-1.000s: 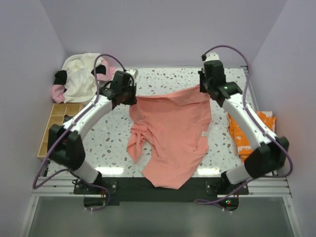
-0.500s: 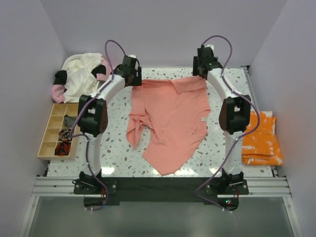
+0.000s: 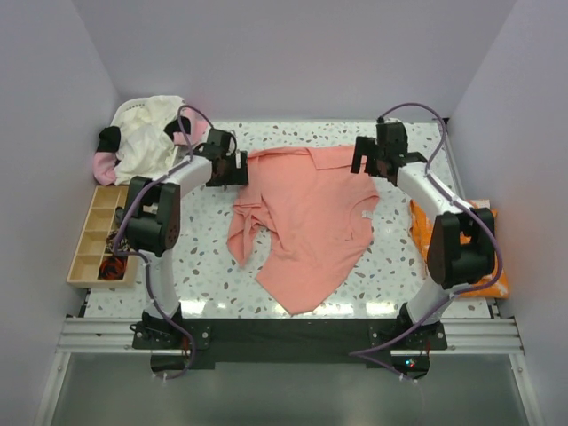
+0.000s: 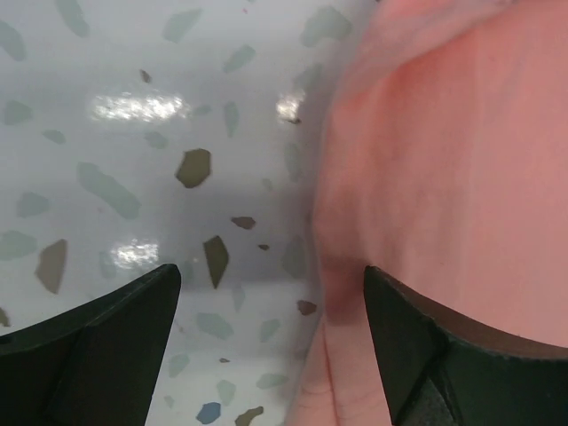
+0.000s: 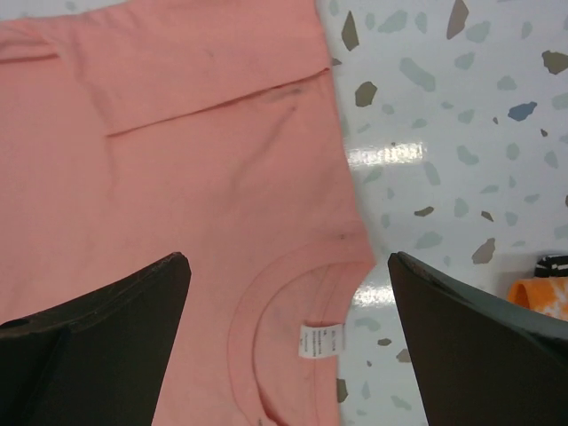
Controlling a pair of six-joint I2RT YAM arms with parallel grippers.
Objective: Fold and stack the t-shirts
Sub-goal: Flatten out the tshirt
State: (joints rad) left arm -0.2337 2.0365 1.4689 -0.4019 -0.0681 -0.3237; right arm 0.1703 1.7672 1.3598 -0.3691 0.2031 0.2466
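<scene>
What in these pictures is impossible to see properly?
Orange t-shirt: top view, mostly behind the right arm.
Neck label: right wrist view, print too small to read.
Wooden tray: top view, contents too small, partly behind left arm.
Cream and pink pile: top view, tangled, shirt count unclear.

Speckled table [image 3: 204,257]; salmon-pink t-shirt [image 3: 311,213] lies rumpled

Small white neck label [image 5: 319,340] on salmon-pink t-shirt [image 5: 177,177]: faint print, too small to read. Nothing else legible.
</scene>
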